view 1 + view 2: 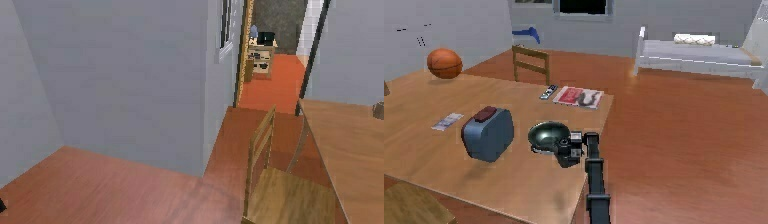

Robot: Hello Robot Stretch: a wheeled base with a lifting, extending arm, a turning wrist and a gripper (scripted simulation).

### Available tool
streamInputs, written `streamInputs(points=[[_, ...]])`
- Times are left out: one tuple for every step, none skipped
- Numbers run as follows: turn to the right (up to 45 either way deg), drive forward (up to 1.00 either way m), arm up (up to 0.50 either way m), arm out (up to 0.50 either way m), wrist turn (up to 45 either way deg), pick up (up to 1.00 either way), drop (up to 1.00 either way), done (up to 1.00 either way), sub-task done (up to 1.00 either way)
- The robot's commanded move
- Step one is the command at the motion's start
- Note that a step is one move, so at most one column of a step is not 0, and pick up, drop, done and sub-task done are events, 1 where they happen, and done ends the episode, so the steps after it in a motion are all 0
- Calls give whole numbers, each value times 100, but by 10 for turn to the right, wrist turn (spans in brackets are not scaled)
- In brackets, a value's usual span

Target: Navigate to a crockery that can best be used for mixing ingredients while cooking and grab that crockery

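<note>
On light-brown wooden table (424, 150), arm side view, just left of middle: dark grey-green round bowl (546, 133), upright on tabletop. At bowl's right rim: dark two-finger gripper (561, 150), at end of dark square arm bar (597, 190) rising from bottom edge. Fingers right by bowl standing on table, so cannot tell whether holding it or anything; touching or just beside, cannot tell either. Near bowl's left: blue-grey boxy toaster with dark red top (487, 134). Further left: small white card (447, 121). Far left: orange ball (445, 63). At far table edge: slim dark remote (549, 92) just beside flat red-and-white magazine (580, 96). Behind that edge: wooden slat-back chair (532, 63). Upper right, well apart: white bed (689, 50) on reddish-brown floor (684, 130). In forward view: wooden tabletop (350, 140) at right, wooden chair (262, 165) beside it, grey wall (130, 80), doorway beyond with small light cabinet (262, 62).
</note>
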Motion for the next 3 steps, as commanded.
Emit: streamInputs(points=[[0,0,0,0,0,100,0,0,0],[0,0,10,0,0,0,0,0,0],[0,0,0,0,0,0,0,100,0]])
